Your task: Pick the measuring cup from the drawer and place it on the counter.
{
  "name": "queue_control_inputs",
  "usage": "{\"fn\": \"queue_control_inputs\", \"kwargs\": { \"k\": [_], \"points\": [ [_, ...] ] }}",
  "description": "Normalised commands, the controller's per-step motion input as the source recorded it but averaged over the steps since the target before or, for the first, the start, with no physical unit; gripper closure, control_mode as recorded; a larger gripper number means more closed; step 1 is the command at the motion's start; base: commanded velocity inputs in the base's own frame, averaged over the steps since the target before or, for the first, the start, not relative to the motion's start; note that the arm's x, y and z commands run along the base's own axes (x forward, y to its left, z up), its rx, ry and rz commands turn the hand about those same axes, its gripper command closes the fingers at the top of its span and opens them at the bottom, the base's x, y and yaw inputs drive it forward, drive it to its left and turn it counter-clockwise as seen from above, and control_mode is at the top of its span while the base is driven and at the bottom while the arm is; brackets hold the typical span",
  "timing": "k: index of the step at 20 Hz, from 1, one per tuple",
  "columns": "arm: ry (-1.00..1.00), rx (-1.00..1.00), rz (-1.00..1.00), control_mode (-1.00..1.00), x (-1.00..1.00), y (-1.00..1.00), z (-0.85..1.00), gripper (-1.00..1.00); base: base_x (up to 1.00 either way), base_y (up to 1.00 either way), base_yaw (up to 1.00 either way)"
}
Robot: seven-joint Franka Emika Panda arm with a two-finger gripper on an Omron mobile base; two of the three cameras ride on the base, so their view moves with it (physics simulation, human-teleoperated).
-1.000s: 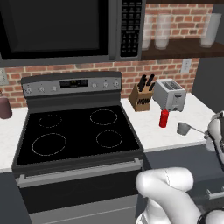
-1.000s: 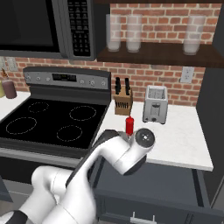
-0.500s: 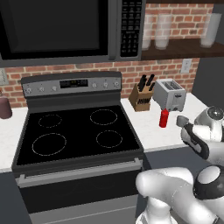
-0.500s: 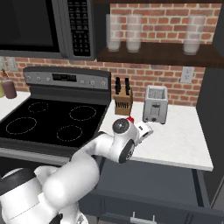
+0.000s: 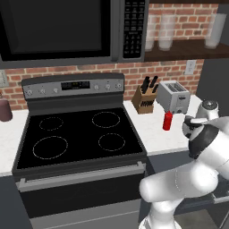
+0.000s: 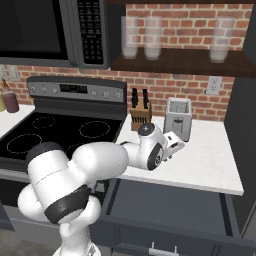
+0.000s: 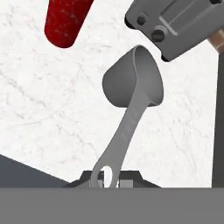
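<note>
Fingers (image 7: 109, 178) closed on the measuring cup (image 7: 133, 87) handle, cup above the table (image 7: 52, 113); red bottle (image 7: 65, 22) and toaster (image 7: 179, 26) close ahead.

Glossy white rounded arm (image 6: 85, 170) — dark joint bands, bulbous segments.

Grey measuring cup (image 7: 133, 83) — white speckled counter (image 7: 52, 113) — red bottle (image 7: 66, 19)

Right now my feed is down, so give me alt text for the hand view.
The gripper holds the measuring cup by the end of its handle, above the white counter. A red bottle and a toaster sit beyond it.
</note>
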Motion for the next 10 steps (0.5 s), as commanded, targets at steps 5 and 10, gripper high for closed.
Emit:
{"fn": "queue_control_inputs", "kwargs": {
  "k": [5,10],
  "points": [
    [0.04,0.10,0.04,-1.00,0.24,-0.64,0.01,1.00,0.00,0.00,0.00],
    [0.00,0.10,0.06,-1.00,0.23,-0.55,0.00,1.00,0.00,0.00,0.00]
  ]
}}
